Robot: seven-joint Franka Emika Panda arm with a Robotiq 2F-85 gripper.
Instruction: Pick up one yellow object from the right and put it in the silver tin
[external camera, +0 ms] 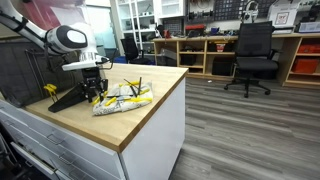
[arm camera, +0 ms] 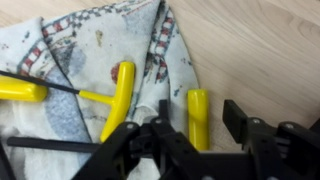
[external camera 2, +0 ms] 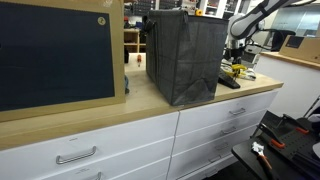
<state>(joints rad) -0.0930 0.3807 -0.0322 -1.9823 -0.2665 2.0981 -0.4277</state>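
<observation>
Several yellow-handled tools lie on a patterned cloth on the wooden counter. In the wrist view one yellow handle lies at the cloth's edge, straight between my open fingers. My gripper straddles it without closing on it. A second yellow handle and a third lie on the cloth to the left. In both exterior views the gripper is low over the cloth. The silver tin is out of view.
A large dark grey fabric bag stands on the counter beside the arm. A framed dark board leans further along. The counter's edge is close to the cloth. An office chair and shelves stand beyond.
</observation>
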